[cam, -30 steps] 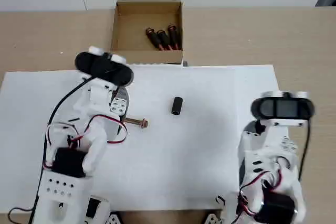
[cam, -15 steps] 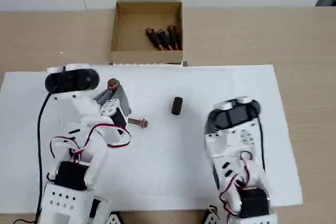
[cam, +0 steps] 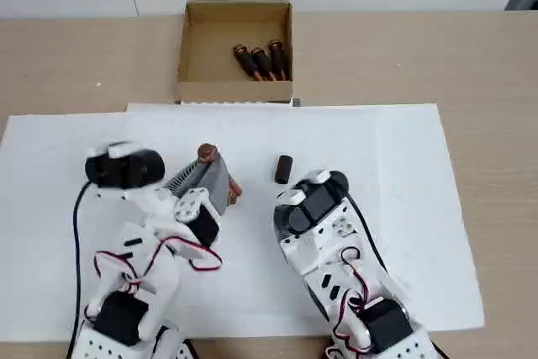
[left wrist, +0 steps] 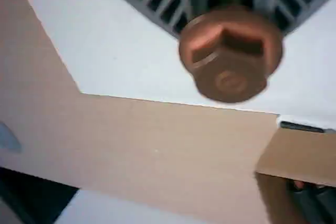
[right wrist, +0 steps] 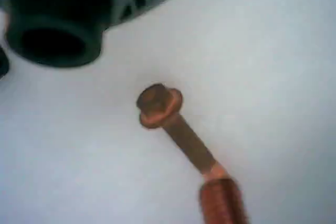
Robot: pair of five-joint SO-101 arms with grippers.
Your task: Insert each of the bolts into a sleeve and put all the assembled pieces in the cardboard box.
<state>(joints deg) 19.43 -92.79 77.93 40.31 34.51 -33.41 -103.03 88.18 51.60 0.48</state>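
So the left gripper point(cam: 207, 167) is pinching a bolt point(left wrist: 231, 56) just under its flanged hex head, head pointing toward 12 o'clock, lifted off the paper sheet point(cam: 395, 208). The black sleeve point(cam: 283, 168) lies on the paper at about 3 o'clock from that bolt, and the right gripper point(cam: 289, 184) sits just beside it on the 6 o'clock side. Honestly can't tell if that one is spread or closed. A second bolt point(right wrist: 176, 127) lies flat on the paper near the left gripper. The cardboard box point(cam: 195, 48) is up at 12 o'clock on the table point(cam: 487, 65), with three assembled pieces point(cam: 262, 61) already in its 3 o'clock half.

Handling-wise, my guess is the bolts are small, rigid metal: light, no give, and the round shank will roll or twist if it's pinched off-centre. Gripping near the head looks right, since it leaves the threaded end free to go in. The sleeve looks like light plastic or rubber, round, so it'll scoot or roll when nudged. I'd grab it across the outer wall around mid-length and keep the bore open and facing the bolt.
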